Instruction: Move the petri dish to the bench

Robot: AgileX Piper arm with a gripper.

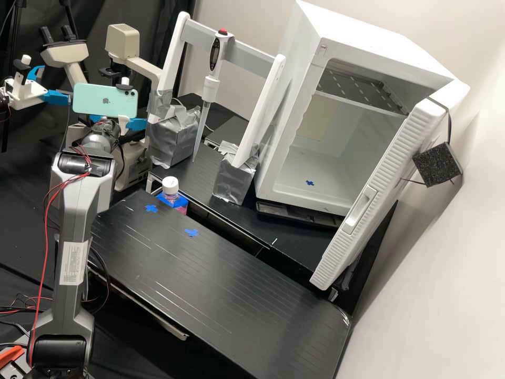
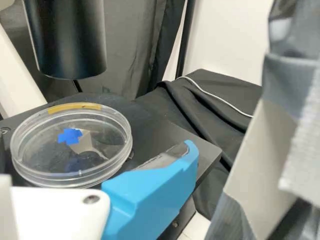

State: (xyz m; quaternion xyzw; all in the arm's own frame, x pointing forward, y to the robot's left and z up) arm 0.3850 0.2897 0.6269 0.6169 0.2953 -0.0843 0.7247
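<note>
One petri dish point(image 2: 95, 172) lies flat on the dark stage point(image 2: 197, 147), just beside the near end of the blue fingers point(image 1: 138, 124). The fingers stand apart — a grey inner pad point(image 2: 162, 158) is exposed. A black cylinder point(image 2: 67, 37) is suspended beyond the fingers, over the stage. The open white cabinet point(image 1: 292, 105) stands well apart from the fingers — door swung outward.

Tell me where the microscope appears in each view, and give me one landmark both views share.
High view: upper left, partly behind the mint-green phone; the microscope is beige.
Wrist view: its dark stage bears the petri dish.
Shared landmark: the silver tape on the stand beside it.
</note>
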